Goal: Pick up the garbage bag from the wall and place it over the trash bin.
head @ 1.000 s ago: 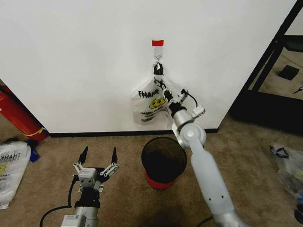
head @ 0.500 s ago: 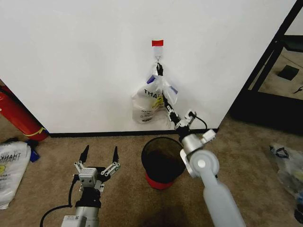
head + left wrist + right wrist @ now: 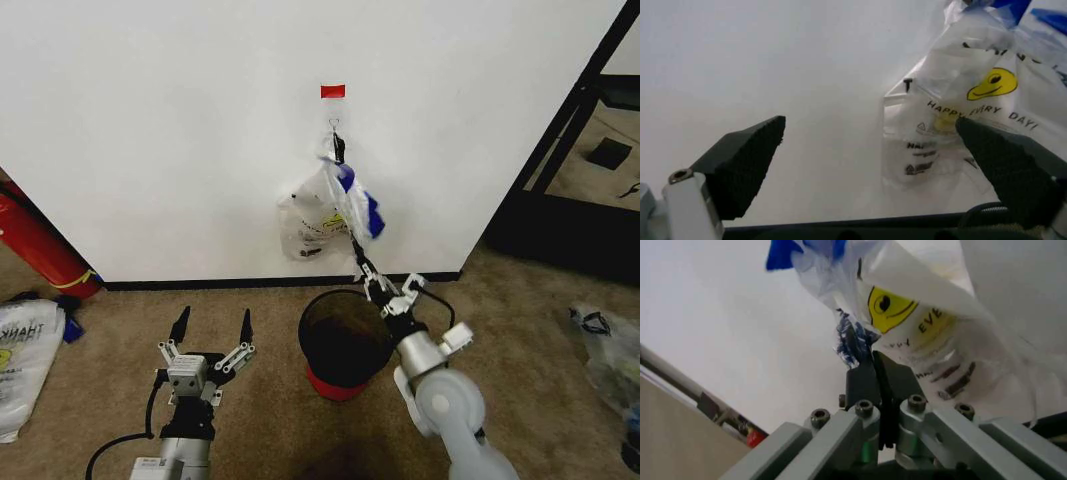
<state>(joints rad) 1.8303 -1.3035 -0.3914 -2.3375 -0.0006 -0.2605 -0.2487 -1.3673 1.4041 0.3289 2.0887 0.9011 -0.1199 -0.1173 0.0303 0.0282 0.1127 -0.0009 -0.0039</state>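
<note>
The garbage bag (image 3: 312, 215), clear plastic with blue side panels and a yellow smiley, hangs by its handles from a metal hook (image 3: 333, 125) under a red tape patch (image 3: 333, 91) on the white wall (image 3: 180, 130). My right gripper (image 3: 357, 250) is shut on a blue-edged fold of the bag and holds it stretched down and away from the wall, above the far rim of the black mesh trash bin (image 3: 312, 345). The right wrist view shows the pinched plastic (image 3: 852, 342) in my right gripper (image 3: 879, 371). My left gripper (image 3: 212, 328) stays open high over the carpet, left of the bin, its fingers (image 3: 747, 160) facing the bag (image 3: 960, 95).
A red fire extinguisher (image 3: 35, 240) leans at the far left. A white "THANK YOU" bag (image 3: 25, 350) lies on the carpet beside it. Another clear bag (image 3: 605, 350) lies at the right edge. A black frame (image 3: 570, 130) stands at the right of the wall.
My right arm has drawn back from the wall and down toward the bin, pulling the bag's side outward into a stretched strip. The left arm has not moved.
</note>
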